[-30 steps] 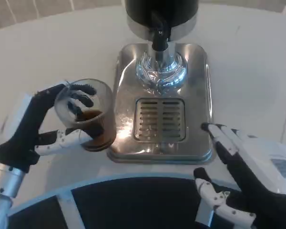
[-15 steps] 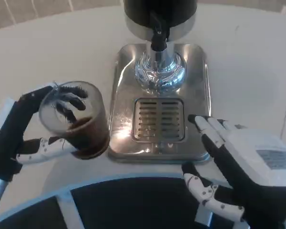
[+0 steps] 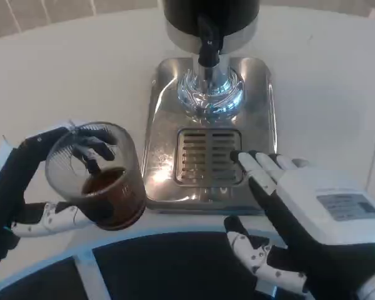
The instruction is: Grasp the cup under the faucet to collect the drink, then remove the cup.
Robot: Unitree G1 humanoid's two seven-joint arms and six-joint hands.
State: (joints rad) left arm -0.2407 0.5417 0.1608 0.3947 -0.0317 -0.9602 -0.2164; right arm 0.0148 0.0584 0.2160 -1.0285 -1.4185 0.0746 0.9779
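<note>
A clear cup (image 3: 99, 176) with brown drink in its bottom is lifted off to the left of the dispenser, near the table's front edge. My left hand (image 3: 31, 187) grips it, fingers wrapped round its far side and thumb under its near side. The black faucet (image 3: 208, 44) hangs above the chrome base (image 3: 169, 94), and the slotted drip grate (image 3: 207, 157) below it is bare. My right hand (image 3: 300, 219) hovers open over the base's front right corner, its fingertips (image 3: 253, 164) reaching the grate's right edge.
The black dispenser body (image 3: 210, 11) stands at the top centre. A dark curved panel with a white rim (image 3: 162, 262) runs along the bottom. White table (image 3: 69, 69) stretches to the left and right of the base.
My left hand has carried the cup further left and toward me, away from the base. My right hand has moved up and left, onto the base's front right corner.
</note>
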